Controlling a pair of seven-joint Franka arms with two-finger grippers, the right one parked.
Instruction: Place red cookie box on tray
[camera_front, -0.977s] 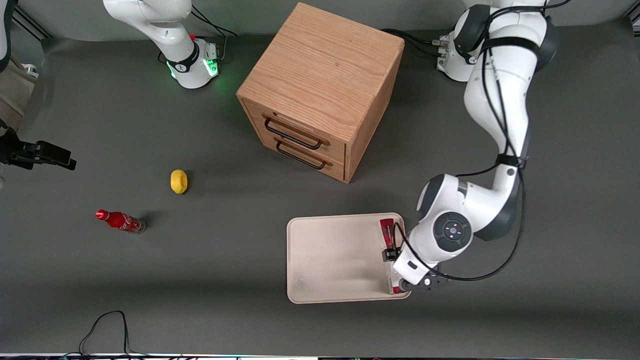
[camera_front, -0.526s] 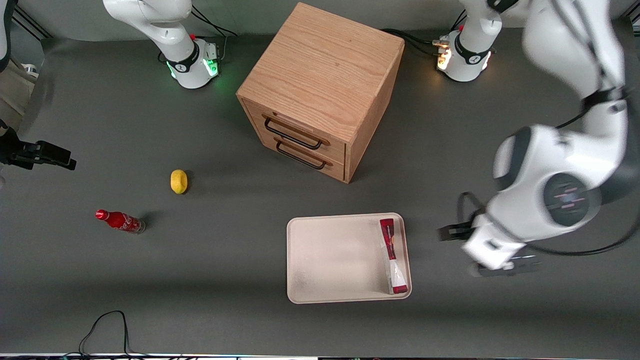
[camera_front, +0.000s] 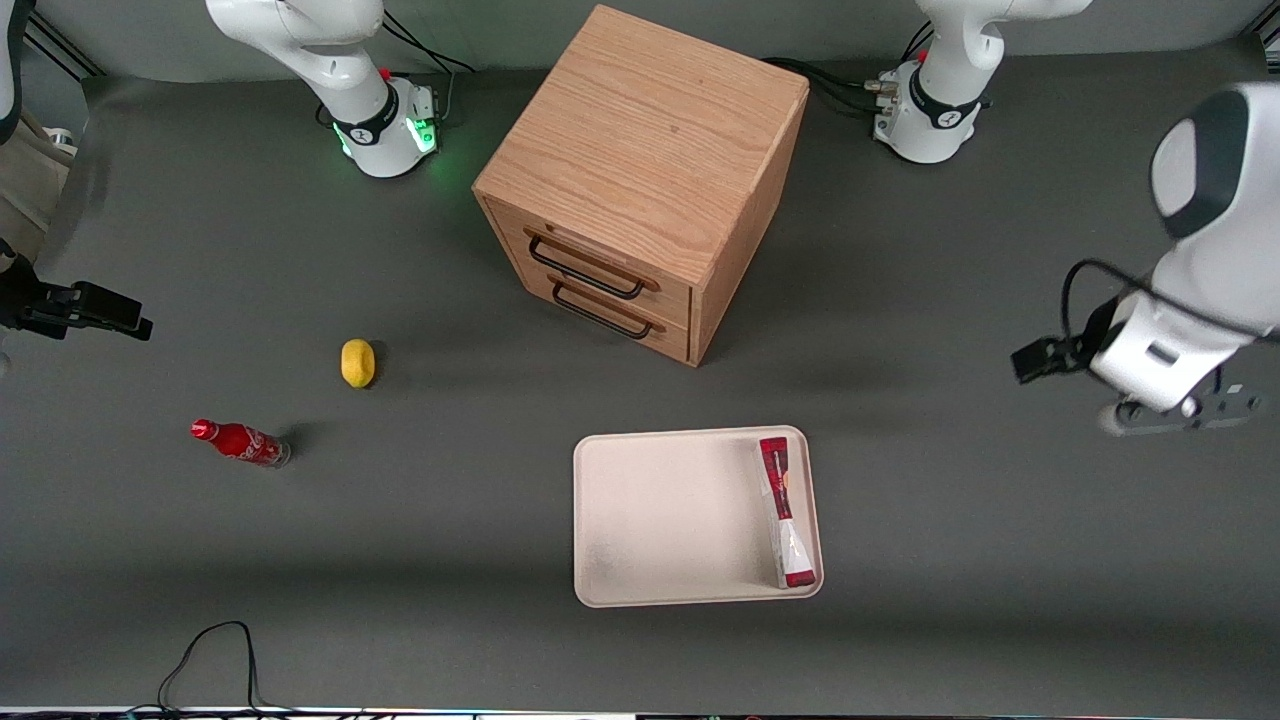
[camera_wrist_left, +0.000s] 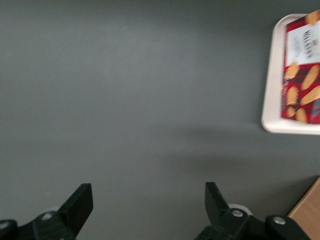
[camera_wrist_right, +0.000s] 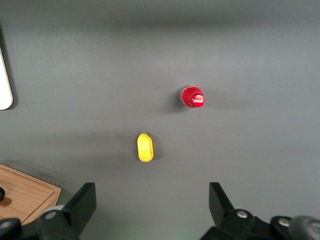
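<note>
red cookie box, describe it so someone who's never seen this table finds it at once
Start at the wooden drawer cabinet mid-table; nearer the camera lies a cream tray. The red cookie box lies in it, along the rim toward the working arm, whose open gripper hangs well clear. It is long and slim, unlike the small red soda bottle.

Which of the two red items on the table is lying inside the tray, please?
The red cookie box, the long slim carton lying along the tray edge. The red soda bottle lies on bare table near the lemon. The gripper hangs apart, jaws open.

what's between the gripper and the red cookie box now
Only bare grey table, per the front view: the open gripper hangs toward the working arm's end; the red cookie box lies on the tray.
</note>
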